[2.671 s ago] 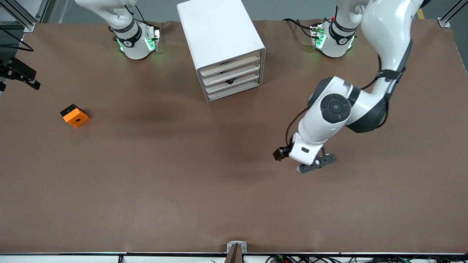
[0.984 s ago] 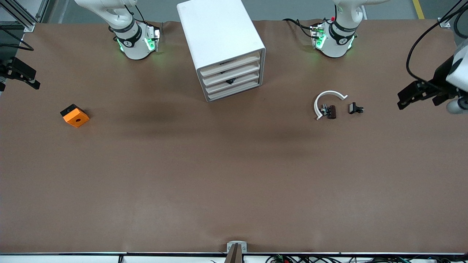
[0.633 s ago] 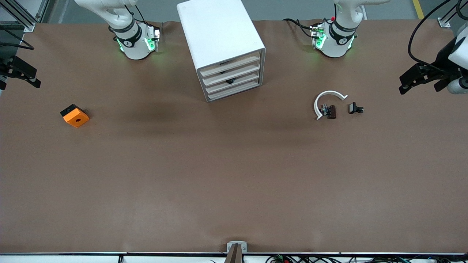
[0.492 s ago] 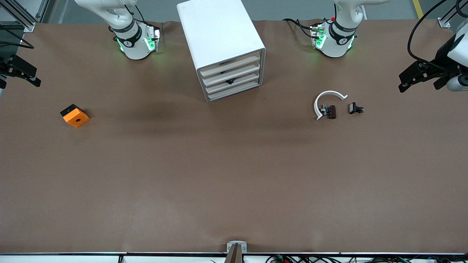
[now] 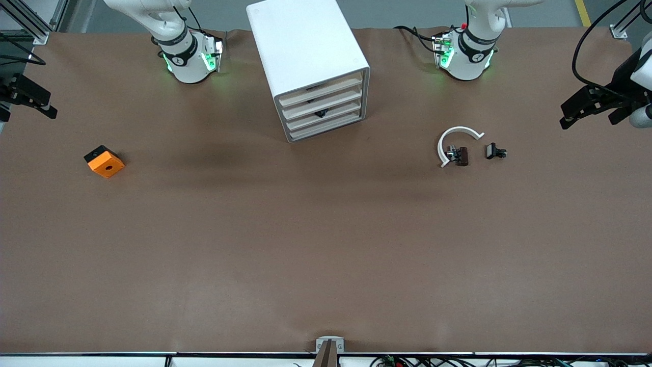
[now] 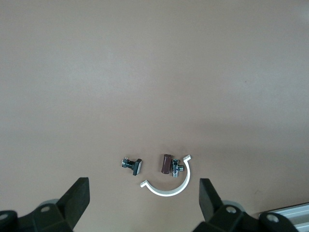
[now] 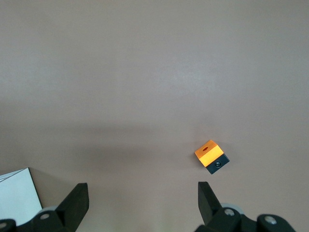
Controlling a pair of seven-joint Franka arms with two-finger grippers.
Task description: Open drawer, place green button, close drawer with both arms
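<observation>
Near edge of the tabletop (image 5: 326, 306) and the whole middle: bare brown mat, wide open room between the front edge and the cabinet.

Orange block (image 5: 104, 161) with a hole on top sits near the right arm's end, alone, well apart from everything else. Toward the left arm's end, a small cluster: white C-shaped clip (image 5: 455, 138), a dark brown piece (image 5: 462, 156) touching its inner edge, and a small black clip-like piece (image 5: 494, 151) just beside them.

White cabinet (image 5: 305, 56) stands at the edge by the arm bases, between them, turned slightly. All four drawers (image 5: 322, 106) are shut, fronts flush. The button isn't visible in any view.

Left gripper (image 5: 591, 105) is up over the left arm's end edge, fingers (image 6: 77, 200) spread wide, nothing between them. Right gripper (image 5: 25, 97) is over the right arm's end edge, fingers (image 7: 77, 202) spread wide too, empty.

No legible writing or labels anywhere.
</observation>
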